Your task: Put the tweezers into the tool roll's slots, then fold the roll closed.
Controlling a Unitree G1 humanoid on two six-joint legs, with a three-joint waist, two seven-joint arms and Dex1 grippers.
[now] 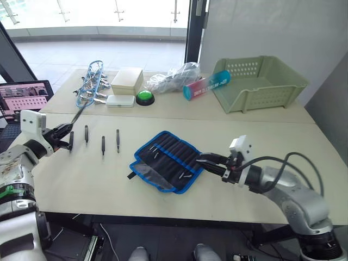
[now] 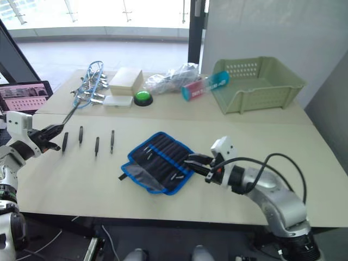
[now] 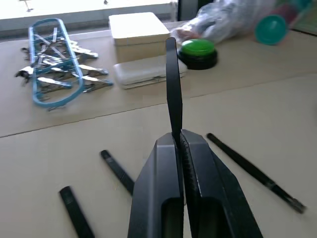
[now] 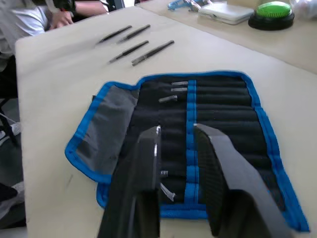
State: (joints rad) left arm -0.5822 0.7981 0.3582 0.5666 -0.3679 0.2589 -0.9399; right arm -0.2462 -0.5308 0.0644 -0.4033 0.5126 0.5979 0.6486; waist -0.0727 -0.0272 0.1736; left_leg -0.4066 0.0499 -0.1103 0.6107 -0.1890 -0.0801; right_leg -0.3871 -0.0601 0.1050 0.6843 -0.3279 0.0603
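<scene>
Stiff, slim tweezers (image 3: 173, 89) sit clamped at one end in the left gripper (image 1: 64, 130), well left of the tool roll (image 1: 166, 160); right gripper (image 4: 176, 136) released.

From the head we look forward and down across the tabletop (image 1: 228, 117) through two eyes sharing one scene. Each wrist camera sits close, low over it, looking along its own tool.
</scene>
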